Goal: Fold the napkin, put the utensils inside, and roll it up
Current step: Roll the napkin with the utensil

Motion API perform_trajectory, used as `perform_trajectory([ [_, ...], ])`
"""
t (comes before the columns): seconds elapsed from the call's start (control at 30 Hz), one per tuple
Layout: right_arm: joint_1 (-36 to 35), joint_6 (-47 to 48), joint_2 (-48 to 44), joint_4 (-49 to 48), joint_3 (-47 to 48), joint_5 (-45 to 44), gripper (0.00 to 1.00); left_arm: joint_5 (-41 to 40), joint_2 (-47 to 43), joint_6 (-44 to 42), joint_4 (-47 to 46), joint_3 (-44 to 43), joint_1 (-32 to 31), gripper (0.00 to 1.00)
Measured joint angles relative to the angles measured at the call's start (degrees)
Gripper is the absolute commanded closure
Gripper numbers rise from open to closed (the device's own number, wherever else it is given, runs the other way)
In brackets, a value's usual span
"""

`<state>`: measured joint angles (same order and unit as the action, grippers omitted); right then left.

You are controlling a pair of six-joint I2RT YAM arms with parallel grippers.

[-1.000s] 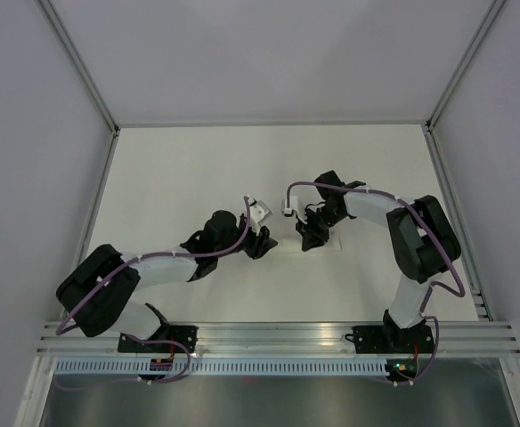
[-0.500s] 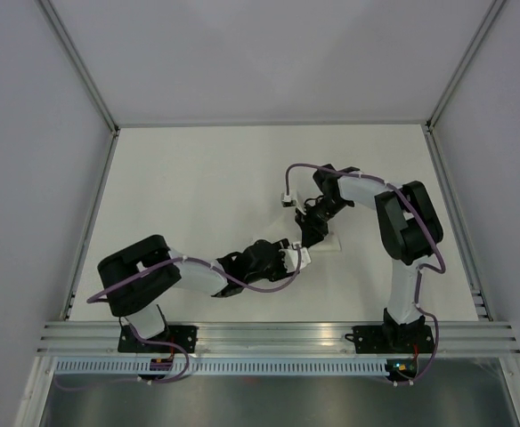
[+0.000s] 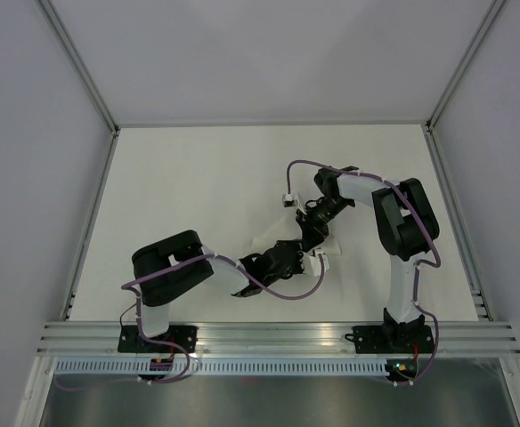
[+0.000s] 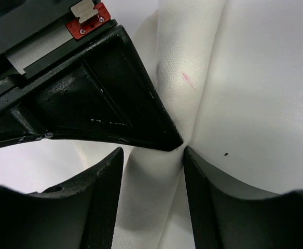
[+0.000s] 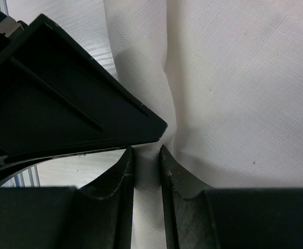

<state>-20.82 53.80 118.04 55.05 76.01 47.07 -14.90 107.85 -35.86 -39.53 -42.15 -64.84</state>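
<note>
The napkin [image 4: 188, 62] is a white cloth gathered into a narrow roll or fold; it also fills the right wrist view [image 5: 234, 78]. My right gripper [image 5: 146, 150] is shut on a pinched ridge of it, seen from above at the table's middle [image 3: 312, 233]. My left gripper [image 4: 152, 153] is open, its fingers standing either side of the same ridge, just in front of the right gripper [image 3: 303, 253]. The two grippers' fingertips almost touch. The utensils are hidden. From above the napkin is mostly covered by the grippers.
The white table [image 3: 198, 196] is walled on three sides. An aluminium rail [image 3: 278, 334] with both arm bases runs along the near edge. Purple cables loop off both arms close to the grippers.
The left arm swung right and nearer, bringing its gripper from left of the napkin up against the right gripper, and its jaws widened. The right gripper stayed on the napkin.
</note>
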Motion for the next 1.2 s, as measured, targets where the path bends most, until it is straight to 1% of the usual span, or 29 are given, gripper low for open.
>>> perform_trajectory([
  [0.13,0.2,0.3,0.6,0.9,0.6,0.4,0.96,1.0,0.2,0.0,1.4,-0.7,0.2,0.51],
  [0.17,0.3,0.4,0.7,1.1,0.7,0.5,0.96,1.3,0.2,0.0,2.0,-1.0,0.2,0.56],
  [0.2,0.4,0.5,0.9,1.3,0.9,0.7,0.95,1.7,0.3,0.0,2.6,-1.4,0.3,0.58],
  [0.23,0.5,0.5,1.0,1.6,1.0,0.7,0.95,2.0,0.4,0.0,3.3,-1.8,0.3,0.65],
  [0.43,1.4,1.0,1.6,3.3,1.9,0.7,0.94,4.5,0.7,0.0,7.0,-3.9,0.8,0.86],
  [0.5,1.7,1.0,1.7,3.7,1.9,0.8,0.87,5.6,0.7,0.1,7.9,-4.5,1.1,0.90],
  [0.53,1.9,1.0,1.7,3.9,1.9,0.8,0.83,6.3,0.7,0.1,8.2,-4.7,1.3,0.94],
  [0.57,2.1,1.1,1.7,4.1,1.9,0.8,0.75,7.0,0.7,0.2,8.7,-5.0,1.4,0.95],
  [0.63,2.5,1.1,1.7,4.4,1.9,0.9,0.66,8.7,0.7,0.4,9.6,-5.6,1.9,0.97],
  [0.67,2.7,1.1,1.6,4.6,1.8,0.9,0.59,9.8,0.7,0.7,10.0,-5.9,2.2,0.98],
  [0.77,3.2,1.4,0.5,5.3,0.8,1.2,0.47,13.6,0.7,2.1,11.4,-6.8,3.4,0.98],
  [0.83,3.6,1.7,-0.7,5.1,0.1,0.7,0.43,15.7,0.7,3.5,12.1,-7.2,4.3,0.98],
  [0.87,3.8,1.8,-1.2,4.7,-0.3,0.2,0.35,17.1,0.7,4.5,12.3,-7.4,4.8,0.98],
  [1.03,4.5,1.5,-3.4,3.9,-1.6,-1.0,0.33,22.3,0.7,9.4,13.1,-8.2,6.8,0.98],
  [1.2,8.2,-2.5,-7.4,-2.1,-3.9,-1.1,0.31,27.8,0.7,13.6,14.9,-9.3,8.6,0.98],
])
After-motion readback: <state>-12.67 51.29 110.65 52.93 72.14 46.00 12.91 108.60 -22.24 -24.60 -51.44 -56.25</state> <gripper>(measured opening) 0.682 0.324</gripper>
